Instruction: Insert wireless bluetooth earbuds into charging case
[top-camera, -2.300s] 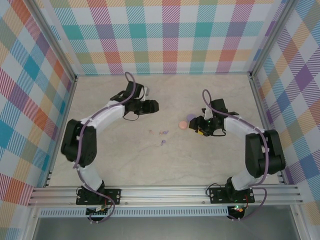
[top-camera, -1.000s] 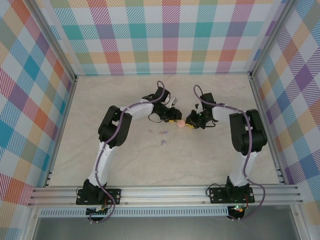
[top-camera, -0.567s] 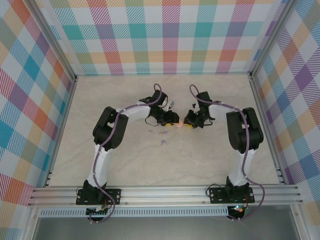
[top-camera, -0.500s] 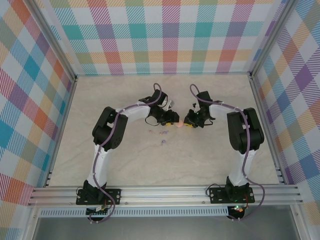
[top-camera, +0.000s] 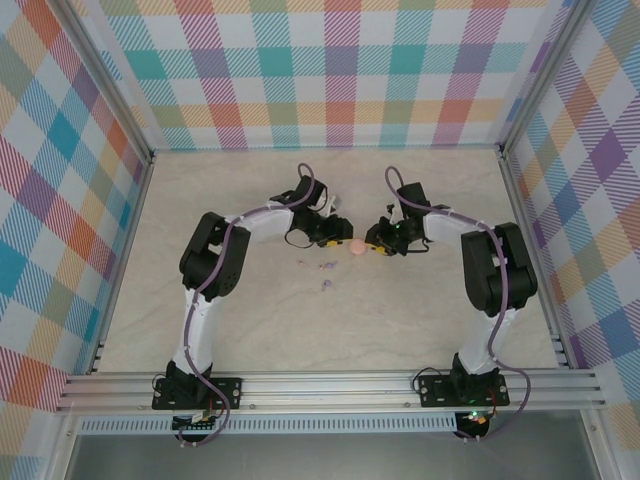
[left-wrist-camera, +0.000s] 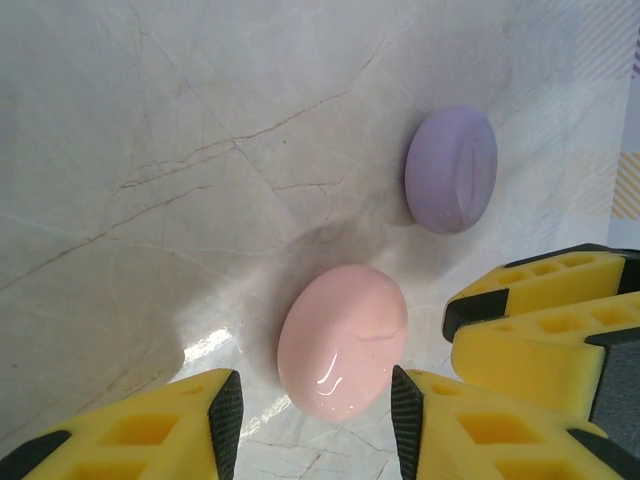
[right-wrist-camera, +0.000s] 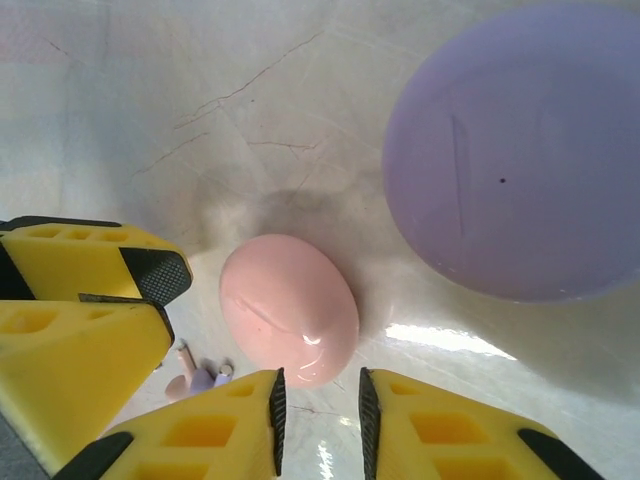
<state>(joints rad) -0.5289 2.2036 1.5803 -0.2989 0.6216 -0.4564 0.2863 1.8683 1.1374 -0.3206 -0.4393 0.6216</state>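
Note:
A closed pink oval charging case (left-wrist-camera: 342, 340) lies on the marble table, with a closed lilac case (left-wrist-camera: 452, 170) just beyond it. My left gripper (left-wrist-camera: 315, 420) is open and straddles the pink case's near end, leaving a gap on the left side. From the opposite side, my right gripper (right-wrist-camera: 320, 415) faces the pink case (right-wrist-camera: 290, 308) with its jaws slightly open and nothing between them; the lilac case (right-wrist-camera: 520, 150) is to its upper right. Tiny lilac and pinkish earbuds (right-wrist-camera: 195, 378) lie loose on the table. In the top view both grippers (top-camera: 340, 240) (top-camera: 372, 245) meet at the pink case (top-camera: 355, 246).
More loose earbuds (top-camera: 325, 267) (top-camera: 326, 285) lie just in front of the grippers. The left gripper's yellow fingers (right-wrist-camera: 90, 300) crowd the right wrist view, and the right fingers (left-wrist-camera: 540, 310) the left one. Plaid walls (top-camera: 340, 80) enclose the table.
Both arms came in to the pink case from either side. In the last second the left elbow swung left and the right jaws closed a little.

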